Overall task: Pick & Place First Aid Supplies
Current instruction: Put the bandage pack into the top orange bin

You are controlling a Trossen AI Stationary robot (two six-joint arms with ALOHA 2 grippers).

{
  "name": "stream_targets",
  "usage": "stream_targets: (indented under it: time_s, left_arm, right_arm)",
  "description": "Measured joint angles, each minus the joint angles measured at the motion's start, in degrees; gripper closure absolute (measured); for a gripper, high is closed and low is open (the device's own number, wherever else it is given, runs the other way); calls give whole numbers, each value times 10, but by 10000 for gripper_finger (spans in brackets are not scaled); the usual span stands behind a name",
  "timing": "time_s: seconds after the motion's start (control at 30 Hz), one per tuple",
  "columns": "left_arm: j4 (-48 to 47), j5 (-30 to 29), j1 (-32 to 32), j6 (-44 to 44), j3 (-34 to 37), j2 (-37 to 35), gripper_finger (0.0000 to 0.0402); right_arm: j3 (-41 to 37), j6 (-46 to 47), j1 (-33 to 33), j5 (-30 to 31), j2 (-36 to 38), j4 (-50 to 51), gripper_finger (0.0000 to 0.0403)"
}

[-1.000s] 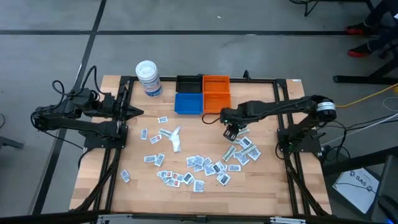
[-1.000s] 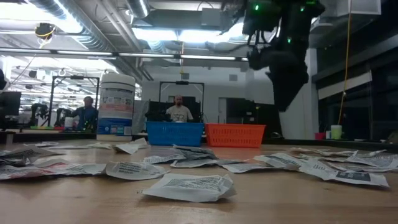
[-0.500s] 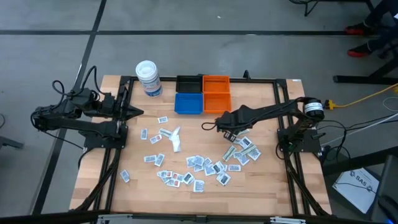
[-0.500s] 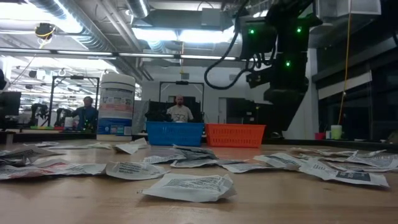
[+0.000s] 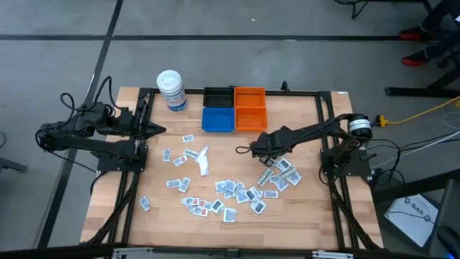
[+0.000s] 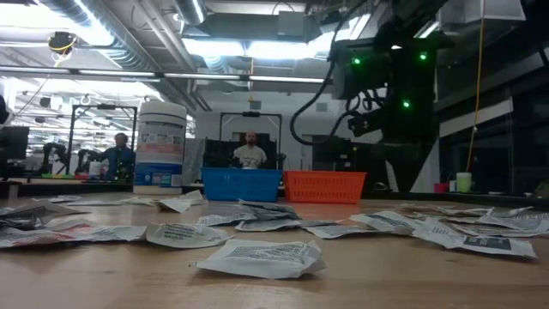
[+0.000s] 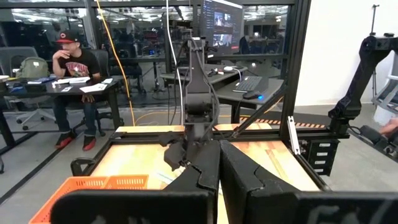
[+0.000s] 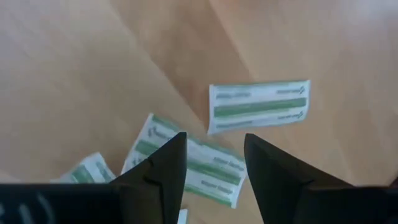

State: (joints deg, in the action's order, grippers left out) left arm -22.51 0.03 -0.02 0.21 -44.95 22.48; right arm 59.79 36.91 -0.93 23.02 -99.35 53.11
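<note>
The first aid supplies (image 5: 237, 191) are several small flat white sachets scattered over the wooden table (image 5: 302, 208), most near its middle and right. My right gripper (image 5: 252, 150) hovers open, pointing steeply down, over two green-printed sachets (image 8: 258, 106) (image 8: 199, 163). One of them lies below the gap between its fingers (image 8: 163, 171), untouched. My left gripper (image 5: 159, 130) waits shut at the table's left side, pointing level toward the right.
A black bin (image 5: 218, 97), two orange bins (image 5: 250, 106) and a blue bin (image 5: 218, 119) stand together at the far middle. A white lidded tub (image 5: 172, 91) stands to their left. People sit at desks beyond the table (image 6: 250, 153).
My right gripper has sunk toward the table, tipping more steeply down over the sachets. The sachets have not moved.
</note>
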Motion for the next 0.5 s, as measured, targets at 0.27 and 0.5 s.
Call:
stream_targets:
  time_s: [0.27,0.5]
  left_arm:
    - [0,0,0,0,0,0,398]
    - [0,0,0,0,0,0,398]
  right_arm:
    - [-32,-14,-1,21,0,-53,242]
    - [-32,-14,2,57,-1,-54,242]
